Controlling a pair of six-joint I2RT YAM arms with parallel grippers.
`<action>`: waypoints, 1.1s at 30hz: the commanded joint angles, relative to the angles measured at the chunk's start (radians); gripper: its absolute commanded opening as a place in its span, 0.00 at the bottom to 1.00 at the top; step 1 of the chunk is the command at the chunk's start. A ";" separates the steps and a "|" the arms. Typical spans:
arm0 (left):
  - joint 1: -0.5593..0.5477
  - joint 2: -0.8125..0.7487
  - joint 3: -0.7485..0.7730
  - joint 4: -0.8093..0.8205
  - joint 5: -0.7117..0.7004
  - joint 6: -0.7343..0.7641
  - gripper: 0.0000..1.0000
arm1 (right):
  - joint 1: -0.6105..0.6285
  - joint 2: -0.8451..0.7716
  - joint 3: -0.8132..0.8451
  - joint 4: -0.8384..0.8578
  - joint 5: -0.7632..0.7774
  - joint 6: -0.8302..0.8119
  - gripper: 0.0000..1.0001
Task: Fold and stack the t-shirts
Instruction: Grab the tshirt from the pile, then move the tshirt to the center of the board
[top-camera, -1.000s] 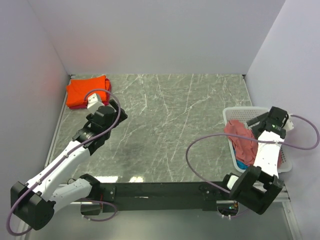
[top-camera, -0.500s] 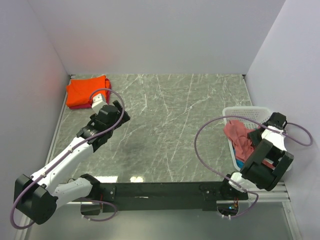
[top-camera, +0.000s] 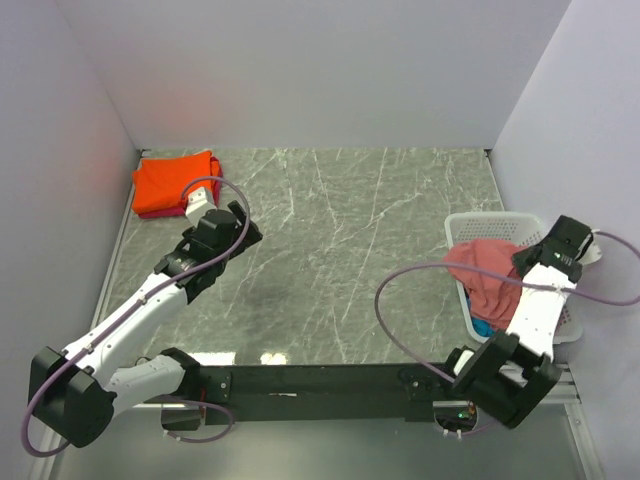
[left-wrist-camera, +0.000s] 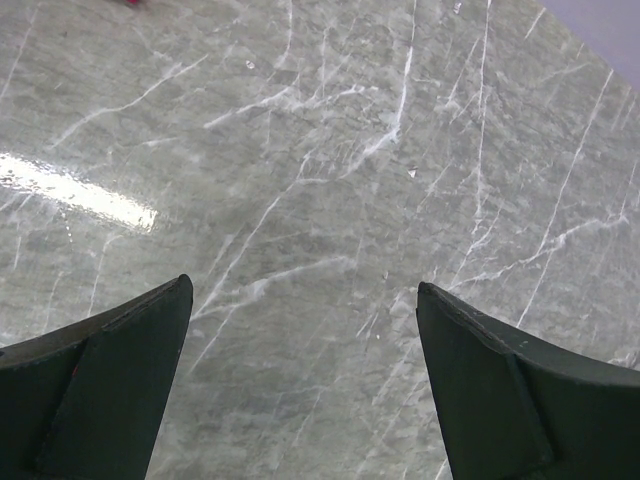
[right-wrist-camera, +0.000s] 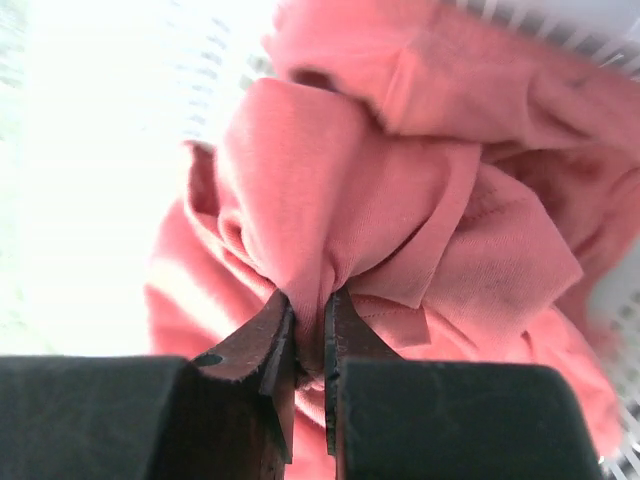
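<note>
A dusty brick-red t-shirt (top-camera: 482, 272) lies crumpled in the white basket (top-camera: 468, 224) at the right. My right gripper (right-wrist-camera: 308, 300) is shut on a pinched fold of this shirt (right-wrist-camera: 330, 190), which bunches up between the jaws. In the top view the right gripper (top-camera: 528, 262) sits over the basket. A bit of teal-blue t-shirt (top-camera: 483, 328) shows under the red one. A folded orange t-shirt (top-camera: 172, 180) rests in the far left corner on a pink-red one (top-camera: 166, 212). My left gripper (left-wrist-camera: 305, 300) hangs open over bare marble; in the top view the left gripper (top-camera: 222, 232) is just right of that stack.
The grey marble table (top-camera: 340, 250) is walled on three sides. The right arm's purple cable (top-camera: 390, 290) loops over the table left of the basket. A black rail (top-camera: 320, 380) runs along the near edge.
The right gripper dropped into the basket and shut on the brick-red t-shirt, then drew the fold up a little. The left arm barely shifted.
</note>
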 joint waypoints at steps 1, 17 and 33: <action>0.001 0.016 0.039 0.035 0.030 0.012 1.00 | 0.001 -0.118 0.161 -0.052 0.090 -0.009 0.00; 0.001 -0.003 0.023 0.044 0.017 0.011 0.99 | 0.497 0.042 0.977 -0.203 0.167 -0.062 0.00; 0.001 -0.097 0.005 -0.063 -0.039 -0.149 0.99 | 1.294 0.603 1.527 0.116 -0.026 -0.234 0.00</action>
